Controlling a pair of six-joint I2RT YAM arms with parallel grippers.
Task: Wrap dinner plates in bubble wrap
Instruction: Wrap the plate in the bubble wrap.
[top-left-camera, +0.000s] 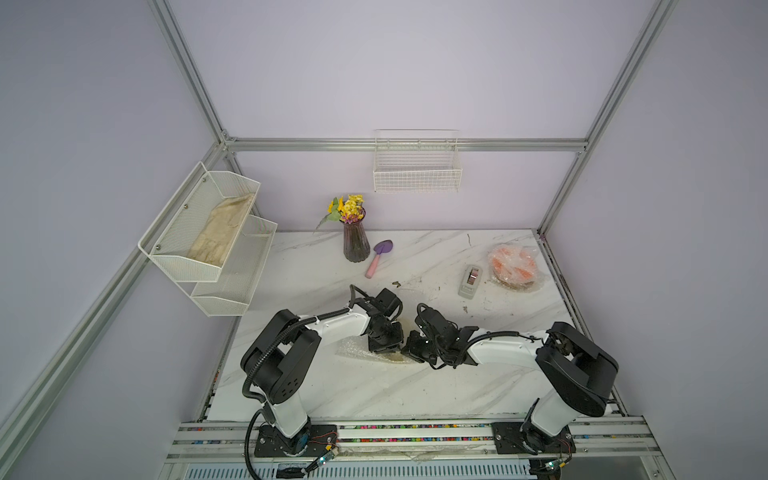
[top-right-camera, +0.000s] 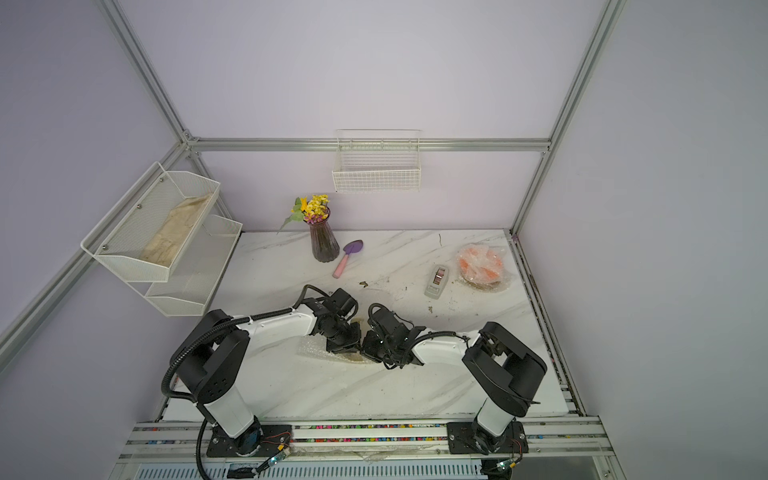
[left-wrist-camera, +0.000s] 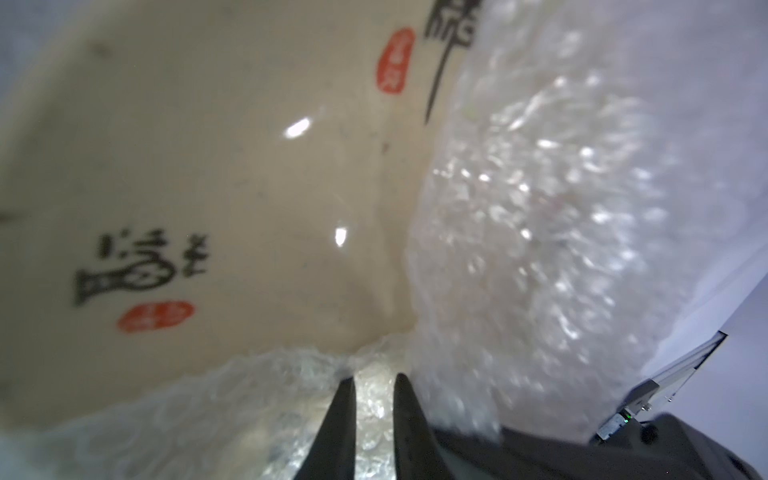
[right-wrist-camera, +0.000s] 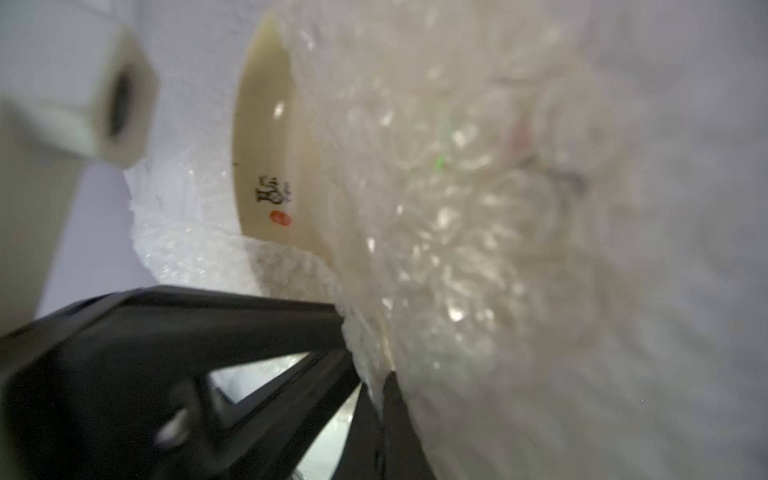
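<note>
A cream dinner plate (left-wrist-camera: 208, 166) with dark marks and red seals lies mid-table on a sheet of bubble wrap (left-wrist-camera: 540, 208), and part of the sheet is folded over it. In the right wrist view the same plate (right-wrist-camera: 270, 137) shows past the crinkled bubble wrap (right-wrist-camera: 478, 208). My left gripper (left-wrist-camera: 376, 380) is nearly closed, with wrap filling the gap between its fingers. My right gripper (right-wrist-camera: 376, 382) is shut on the wrap's edge. In both top views the left gripper (top-left-camera: 386, 347) and right gripper (top-left-camera: 411, 347) meet over the plate and hide it. An orange plate (top-left-camera: 513, 264) sits wrapped at the back right.
A grey tape dispenser (top-left-camera: 470, 281) stands beside the wrapped orange plate. A vase of flowers (top-left-camera: 356, 241) and a purple trowel (top-left-camera: 378, 257) are at the back. A wire basket (top-left-camera: 417, 172) hangs on the back wall, a two-tier rack (top-left-camera: 208, 232) on the left.
</note>
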